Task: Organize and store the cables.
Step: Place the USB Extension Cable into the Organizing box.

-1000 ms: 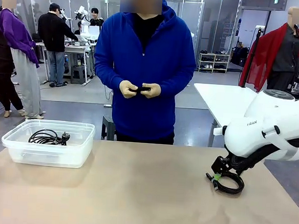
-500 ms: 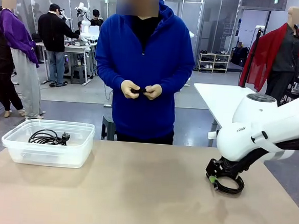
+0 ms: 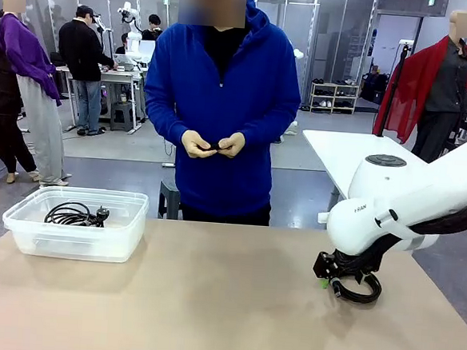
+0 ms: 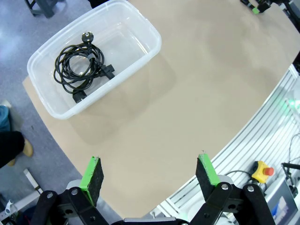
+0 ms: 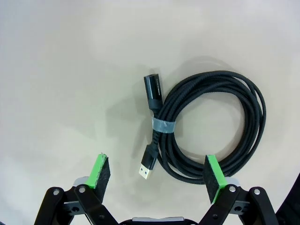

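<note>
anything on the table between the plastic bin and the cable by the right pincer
Nothing: in the front view, bare tabletop runs from the bin to the coiled cable.

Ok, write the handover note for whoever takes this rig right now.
Left gripper: open, holding nothing, above the table near the bin.
Right gripper: open, over the USB cable on the table, not gripping it.
Done: one cable in the bin.
Left: grasp the USB cable, bin it. The person's hands hold something small and black; cannot tell what.
</note>
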